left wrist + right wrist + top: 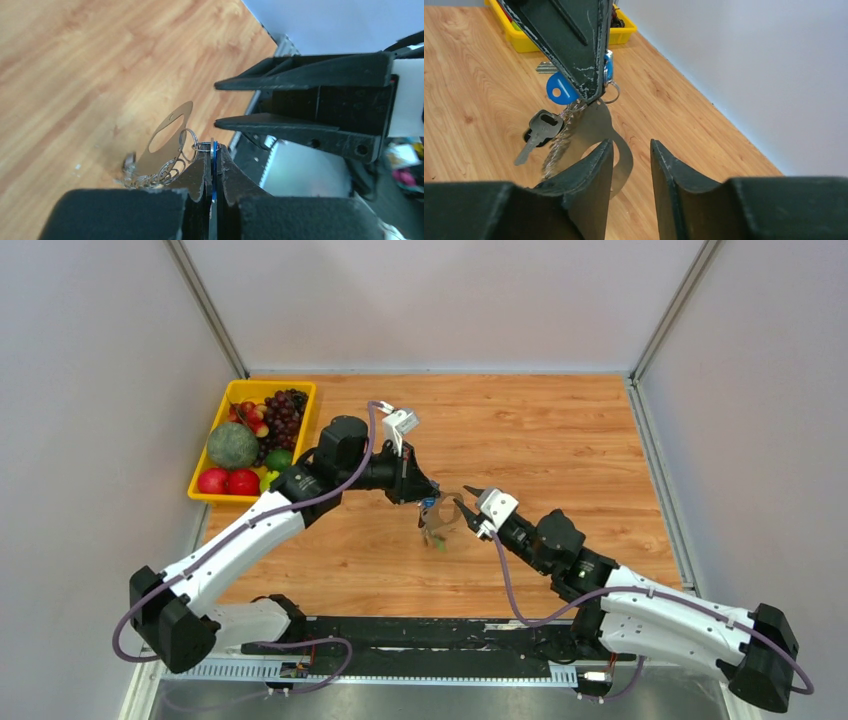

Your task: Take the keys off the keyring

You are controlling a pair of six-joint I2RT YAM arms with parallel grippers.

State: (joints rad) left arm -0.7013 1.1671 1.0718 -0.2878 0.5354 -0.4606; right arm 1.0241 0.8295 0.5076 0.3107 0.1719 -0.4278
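Observation:
The keyring (596, 125), a flat grey oval loop, hangs in the air over the table with the keys beside it. My left gripper (214, 147) is shut on a blue key (215, 160), seen edge-on between its fingers; small wire rings (189, 142) link this key to the keyring (182, 111). A second blue key head (559, 90) and a silver key with a black head (541, 127) dangle beside the loop. My right gripper (631, 142) is open just in front of the keyring, whose rim shows past its left finger. In the top view the bunch (433, 530) hangs between the left gripper (428, 495) and the right gripper (462, 508).
A yellow tray (200, 465) of fruit stands at the back left of the wooden table (560, 440). Grey walls close in the left, right and far sides. A black rail (430, 635) runs along the near edge between the arm bases.

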